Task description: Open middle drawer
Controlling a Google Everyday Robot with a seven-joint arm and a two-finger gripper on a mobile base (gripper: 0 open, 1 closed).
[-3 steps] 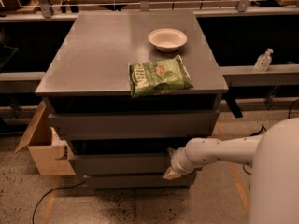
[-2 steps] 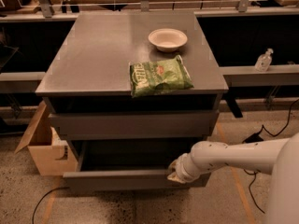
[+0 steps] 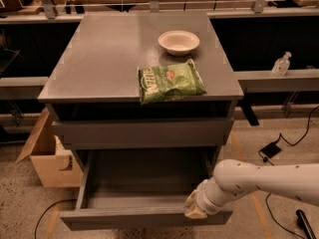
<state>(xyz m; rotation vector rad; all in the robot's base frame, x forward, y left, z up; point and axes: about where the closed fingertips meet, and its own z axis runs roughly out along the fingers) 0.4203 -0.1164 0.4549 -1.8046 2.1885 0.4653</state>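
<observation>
Task looks nearly done: middle drawer (image 3: 134,219) stands well out toward near side, tool (image 3: 196,210) at its front's right end, grip cannot be told, only withdrawal left.

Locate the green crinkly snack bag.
The bag lies on the grey cabinet top's front edge, before the white bowl; the gripper is below, at the middle drawer's front.

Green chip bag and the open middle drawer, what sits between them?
In the camera view, the top drawer's grey front lies between the chip bag and the middle drawer. The gripper is at the middle drawer's front edge.
</observation>
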